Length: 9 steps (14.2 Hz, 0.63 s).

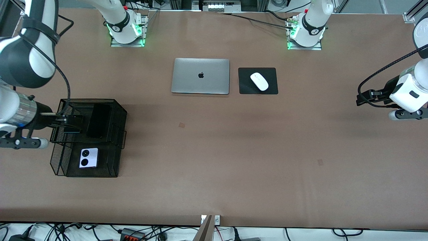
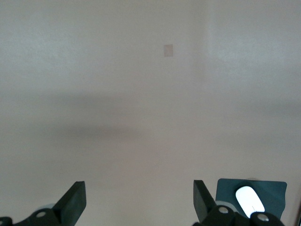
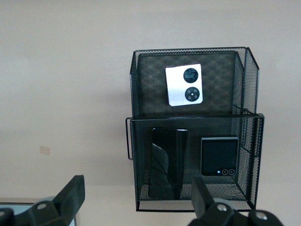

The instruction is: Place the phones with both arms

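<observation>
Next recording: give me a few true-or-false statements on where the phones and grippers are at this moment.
1. The lilac-white phone lies in the mesh basket. True.
2. The slim black phone lies on the laptop. False: it is in the basket, beside the folded black phone.
3. The left gripper holds a phone. False: it is open and empty over bare table.
4. The right gripper is open over the basket. True.
5. The mouse rests on a black pad. True.

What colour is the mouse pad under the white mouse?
Black: the mouse pad shows best in the front view.
</observation>
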Available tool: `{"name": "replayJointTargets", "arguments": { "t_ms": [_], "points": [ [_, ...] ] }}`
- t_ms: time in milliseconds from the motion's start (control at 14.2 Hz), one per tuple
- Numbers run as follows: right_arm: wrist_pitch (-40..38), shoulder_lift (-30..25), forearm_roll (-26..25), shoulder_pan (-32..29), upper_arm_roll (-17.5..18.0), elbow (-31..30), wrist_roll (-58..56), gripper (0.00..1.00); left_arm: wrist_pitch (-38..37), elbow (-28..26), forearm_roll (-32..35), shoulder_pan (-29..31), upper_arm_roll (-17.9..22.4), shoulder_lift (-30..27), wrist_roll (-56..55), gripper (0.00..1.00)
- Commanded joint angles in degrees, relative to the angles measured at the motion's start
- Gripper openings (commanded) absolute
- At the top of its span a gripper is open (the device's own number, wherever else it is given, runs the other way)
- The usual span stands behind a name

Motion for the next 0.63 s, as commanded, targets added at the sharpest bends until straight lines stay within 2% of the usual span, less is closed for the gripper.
{"name": "replayJointTargets", "arguments": {
  "t_ms": [0, 70, 211, 351, 421, 562],
  "points": [
    [-0.07, -4.14, -0.98, -4.78, 6.11, -1.25, 0.84, 1.00, -1.20, -0.44, -0.63, -0.12, -0.10, -1.20, 0.83, 1.00],
    [0.02, -5.28, -3.33, -8.99, 11.03, -1.43, 0.84, 1.00, -1.20, -0.44, -0.63, -0.12, -0.10, -1.20, 0.83, 1.00],
    [0.28, -7.48, -11.67, -15.94, 21.49, -2.22, 0.93, 1.00, -1.20, -0.44, -0.63, -0.12, -0.45, -1.20, 0.92, 1.00],
    [2.38, -11.17, -15.04, -23.24, 30.37, -6.77, 1.19, 1.00, -1.20, -0.44, -0.63, -0.12, -0.45, -1.20, 0.92, 1.00],
    [4.13, -12.58, -15.05, -26.67, 33.28, -9.06, 0.76, 1.00, -1.20, -0.44, -0.63, -0.12, -0.45, -1.20, 1.09, 1.00],
    [4.24, -13.38, -15.13, -27.67, 33.84, -9.78, 0.75, 1.00, -1.20, -0.44, -0.72, -0.04, -0.45, -1.20, 3.72, 1.00]
  ]
}}
